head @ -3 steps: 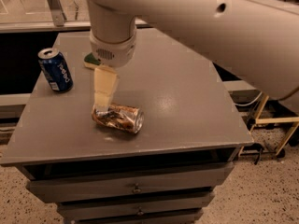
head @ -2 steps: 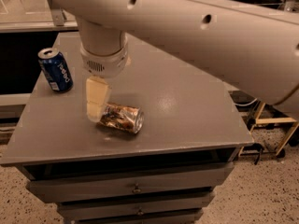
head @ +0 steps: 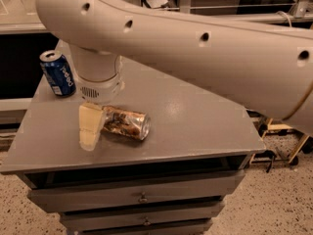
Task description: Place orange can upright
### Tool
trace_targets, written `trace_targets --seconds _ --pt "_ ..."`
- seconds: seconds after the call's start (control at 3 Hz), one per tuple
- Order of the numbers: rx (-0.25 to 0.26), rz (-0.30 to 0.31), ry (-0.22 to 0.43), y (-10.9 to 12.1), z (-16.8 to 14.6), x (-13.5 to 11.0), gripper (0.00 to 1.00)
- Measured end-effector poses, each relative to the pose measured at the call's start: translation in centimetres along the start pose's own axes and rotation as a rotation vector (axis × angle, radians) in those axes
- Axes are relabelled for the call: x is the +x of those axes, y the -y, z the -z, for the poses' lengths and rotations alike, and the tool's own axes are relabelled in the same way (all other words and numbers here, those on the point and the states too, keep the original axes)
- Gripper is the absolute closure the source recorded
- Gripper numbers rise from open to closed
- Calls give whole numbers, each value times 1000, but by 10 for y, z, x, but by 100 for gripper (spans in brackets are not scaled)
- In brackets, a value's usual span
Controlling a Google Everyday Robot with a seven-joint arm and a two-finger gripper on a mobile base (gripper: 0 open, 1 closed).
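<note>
- Since a second ago, the gripper (head: pixel 91 129) has come down and moved toward the front left corner of the worktop (head: pixel 195 126). The orange can (head: pixel 126 123) has stayed where it was.
- The gripper now hangs low at the left end of the orange can, close to the front edge.
- The pale gripper covers that end of the can, so the two look like they touch.
- I cannot tell if the gripper is open or closed.
- The orange can lies on its side, not standing up. It is left of the middle of the worktop, nearer the front edge than the back.
- Its shiny silver end points to the right, away from the gripper.
- A blue Pepsi can (head: pixel 57 73) stands upright near the left edge, well apart from the orange can.
- The big white arm (head: pixel 195 53) reaches over the worktop from the right.
- Gray drawers (head: pixel 142 198) sit under the worktop.
</note>
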State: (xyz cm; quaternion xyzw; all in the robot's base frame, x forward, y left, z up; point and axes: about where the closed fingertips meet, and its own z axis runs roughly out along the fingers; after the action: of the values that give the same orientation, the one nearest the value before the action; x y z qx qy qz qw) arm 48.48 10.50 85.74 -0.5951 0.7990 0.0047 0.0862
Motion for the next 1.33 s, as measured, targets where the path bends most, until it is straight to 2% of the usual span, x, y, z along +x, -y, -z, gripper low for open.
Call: trace_targets --seconds 0.33,0.67,1.0,1.33 --pt "-24 27 1 -9 -14 -1 0" --pt "-13 41 2 -8 -23 -1 17" --pt "30 42 -12 4 -23 3 41" --pt "50 50 -19 17 -19 9 64"
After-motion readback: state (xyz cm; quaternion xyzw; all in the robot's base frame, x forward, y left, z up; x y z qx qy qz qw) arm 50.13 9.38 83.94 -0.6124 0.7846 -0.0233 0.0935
